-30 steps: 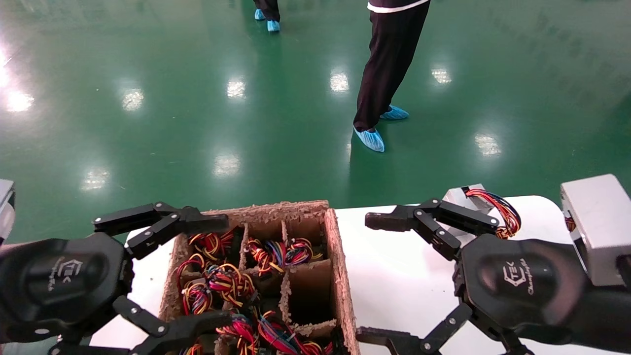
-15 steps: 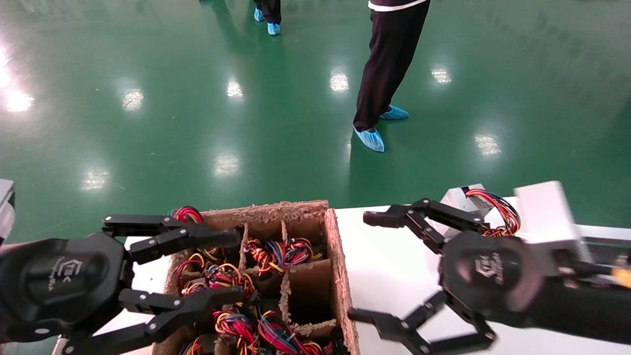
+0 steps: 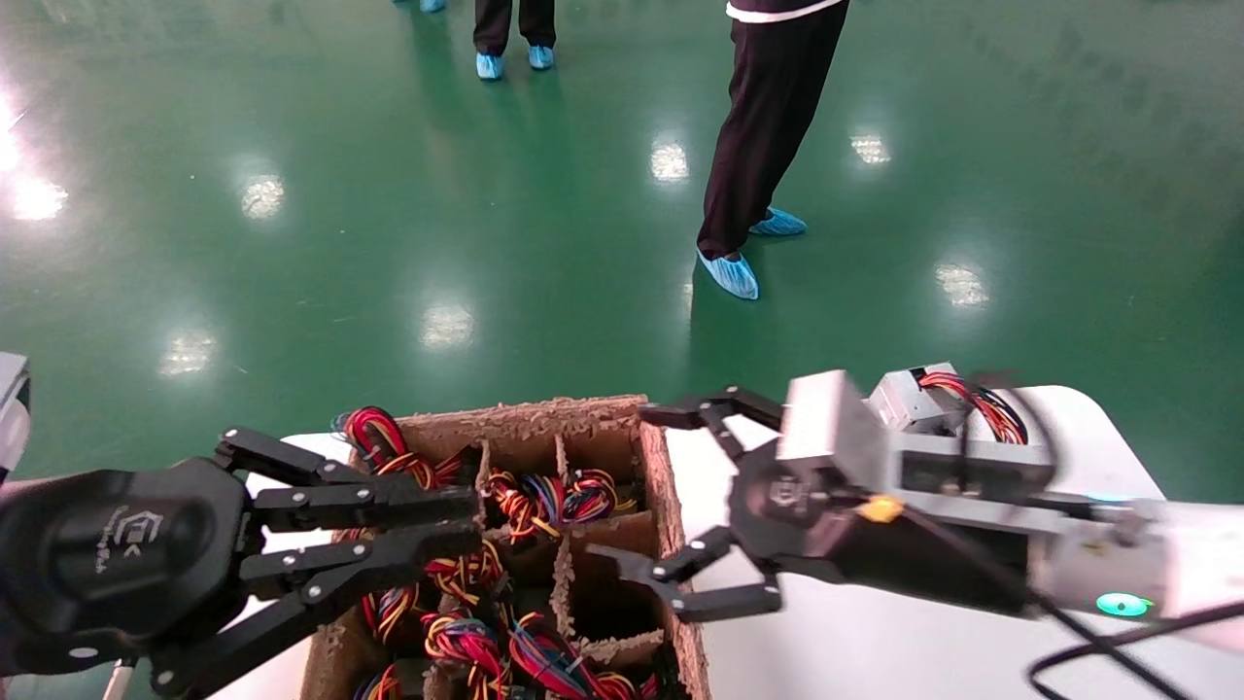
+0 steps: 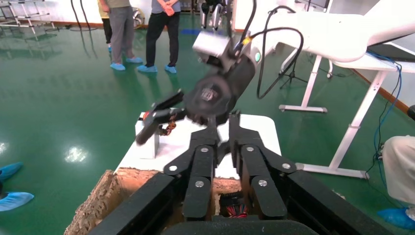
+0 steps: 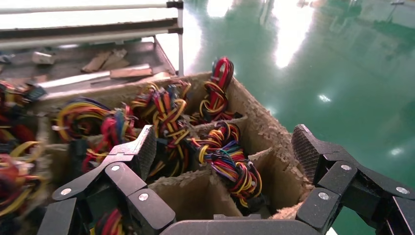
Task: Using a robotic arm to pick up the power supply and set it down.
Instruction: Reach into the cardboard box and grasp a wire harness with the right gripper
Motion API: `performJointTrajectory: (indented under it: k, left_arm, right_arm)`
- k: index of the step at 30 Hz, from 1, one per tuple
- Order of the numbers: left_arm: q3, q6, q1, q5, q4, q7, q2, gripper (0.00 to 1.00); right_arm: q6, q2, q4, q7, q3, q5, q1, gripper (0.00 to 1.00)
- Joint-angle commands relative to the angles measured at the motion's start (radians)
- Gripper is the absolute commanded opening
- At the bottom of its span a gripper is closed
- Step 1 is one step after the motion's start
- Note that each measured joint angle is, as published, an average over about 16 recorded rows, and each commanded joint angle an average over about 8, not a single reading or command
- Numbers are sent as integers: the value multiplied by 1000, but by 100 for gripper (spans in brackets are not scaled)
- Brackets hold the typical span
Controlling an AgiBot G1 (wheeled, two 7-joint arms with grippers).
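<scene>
The power supply, a small grey metal box with a bundle of red, yellow and blue wires, lies at the far right of the white table. From the left wrist it shows as a pale box. My right gripper, on the white-and-silver arm with the silver wrist box, hangs open over the right wall of the cardboard box, well left of the power supply. One of its open fingers reaches over an empty compartment. My left gripper is shut above the box's left side.
The divided cardboard box holds several bundles of coloured wires; one compartment by its right wall looks empty. People in blue shoe covers stand on the green floor beyond the table. A white stand is behind the right arm.
The right arm swung left from over the table to above the box's right wall, still open. The left gripper went from wide open to shut.
</scene>
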Motion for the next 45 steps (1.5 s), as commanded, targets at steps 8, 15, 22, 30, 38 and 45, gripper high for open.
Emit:
performJointTrajectory:
  k: [8, 15, 22, 30, 38, 45]
  left_arm:
    - [0, 0, 0, 0, 0, 0, 0, 0]
    - [0, 0, 0, 0, 0, 0, 0, 0]
    - [0, 0, 0, 0, 0, 0, 0, 0]
    - [0, 0, 0, 0, 0, 0, 0, 0]
    - [0, 0, 0, 0, 0, 0, 0, 0]
    - [0, 0, 0, 0, 0, 0, 0, 0]
  right_arm:
    - [81, -86, -38, -10, -53, -107, 13, 65]
    - [110, -114, -60, -16, -66, -137, 16, 2]
    - [118, -116, -70, -21, -72, -154, 15, 0]
    - [125, -117, -87, -30, -73, -163, 13, 0]
    - [126, -125, -106, -38, -76, -167, 14, 0]
    - [125, -136, -121, -42, -82, -171, 19, 0]
